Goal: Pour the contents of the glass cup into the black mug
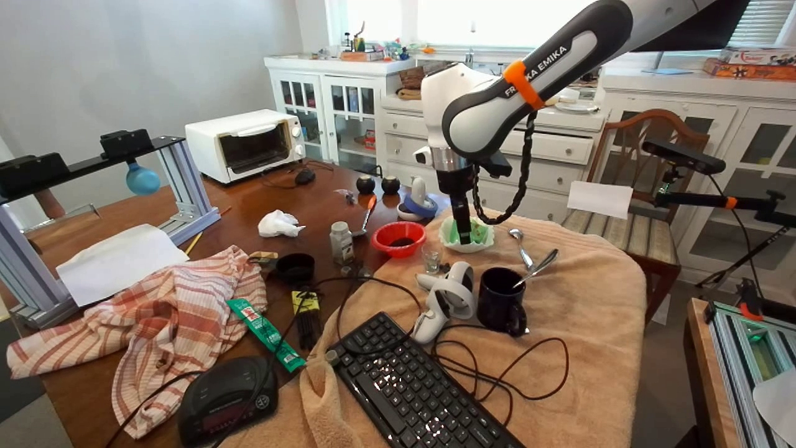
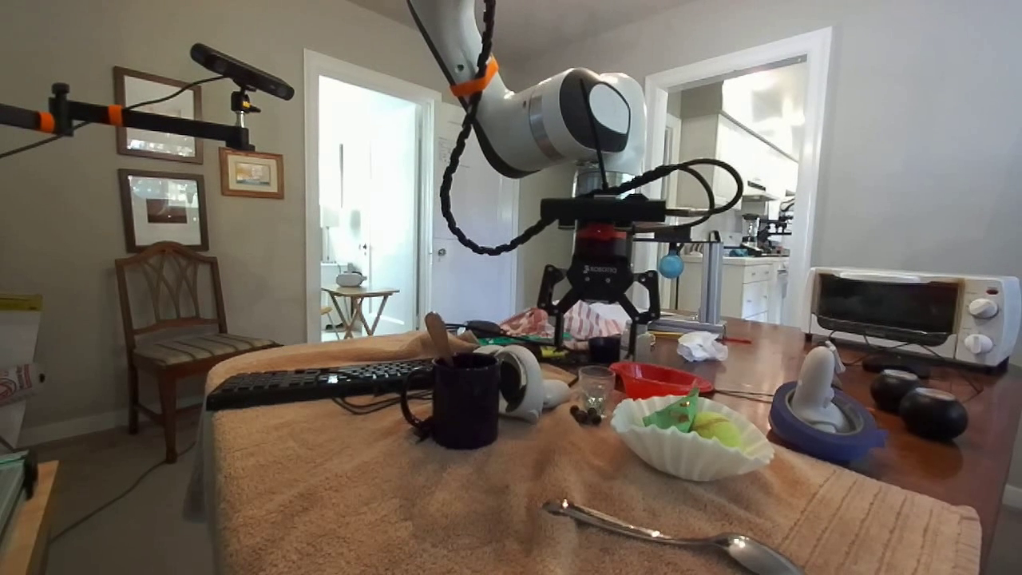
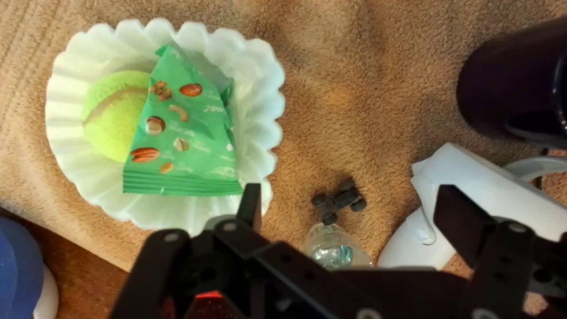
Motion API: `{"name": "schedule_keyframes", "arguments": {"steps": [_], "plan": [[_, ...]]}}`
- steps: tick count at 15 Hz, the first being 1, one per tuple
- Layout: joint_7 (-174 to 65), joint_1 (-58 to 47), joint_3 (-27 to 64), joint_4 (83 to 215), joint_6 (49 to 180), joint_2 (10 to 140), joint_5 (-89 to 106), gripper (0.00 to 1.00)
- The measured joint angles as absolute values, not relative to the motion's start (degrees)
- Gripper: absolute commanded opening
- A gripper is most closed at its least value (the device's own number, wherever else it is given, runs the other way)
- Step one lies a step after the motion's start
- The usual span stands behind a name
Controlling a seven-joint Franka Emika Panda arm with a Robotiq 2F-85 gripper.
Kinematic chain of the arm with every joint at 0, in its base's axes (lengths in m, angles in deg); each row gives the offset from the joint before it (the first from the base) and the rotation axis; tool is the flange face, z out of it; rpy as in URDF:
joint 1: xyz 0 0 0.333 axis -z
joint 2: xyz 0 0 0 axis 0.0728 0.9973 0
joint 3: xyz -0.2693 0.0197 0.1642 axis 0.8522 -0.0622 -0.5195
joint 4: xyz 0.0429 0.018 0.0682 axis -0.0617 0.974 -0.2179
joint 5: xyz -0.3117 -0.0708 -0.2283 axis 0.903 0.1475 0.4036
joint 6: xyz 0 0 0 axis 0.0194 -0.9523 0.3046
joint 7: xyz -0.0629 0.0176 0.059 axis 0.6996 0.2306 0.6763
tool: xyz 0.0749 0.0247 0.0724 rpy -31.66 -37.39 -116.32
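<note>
Two parted fingers (image 3: pixel 460 223), glass cup (image 3: pixel 335 249) below

You've got FR in capitals on the jointed white-and-black arm (image 1: pixel 563 59), a bright orange band (image 1: pixel 524 84) cuts across, and there it is, KA EMIKA beyond it! In an exterior view, ROBOTIQ, white on the body of the black two-fingered gripper (image 2: pixel 595 350). Down to the wrist view, you spot pale script on the glossy green triangular packet (image 3: pixel 184 133), too faint to call. The long flat green packet (image 1: pixel 267 335): white print, too small for you. Your rounded black plastic clock radio (image 1: pixel 217 382)? Reddish display (image 1: pixel 224 425), figures you can't make out. And the long black plastic keyboard (image 1: pixel 407 382), key letters too tiny to name!
</note>
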State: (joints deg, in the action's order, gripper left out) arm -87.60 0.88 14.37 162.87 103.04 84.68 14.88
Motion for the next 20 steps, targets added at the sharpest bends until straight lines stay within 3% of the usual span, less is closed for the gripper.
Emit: {"name": "schedule_keyframes", "arguments": {"steps": [11,20], "plan": [[-59.23,-7.01,18.66,184.47,127.99,77.68,28.16,1.0],[-39.25,-10.01,25.14,188.6,132.97,73.91,42.1,1.0]]}}
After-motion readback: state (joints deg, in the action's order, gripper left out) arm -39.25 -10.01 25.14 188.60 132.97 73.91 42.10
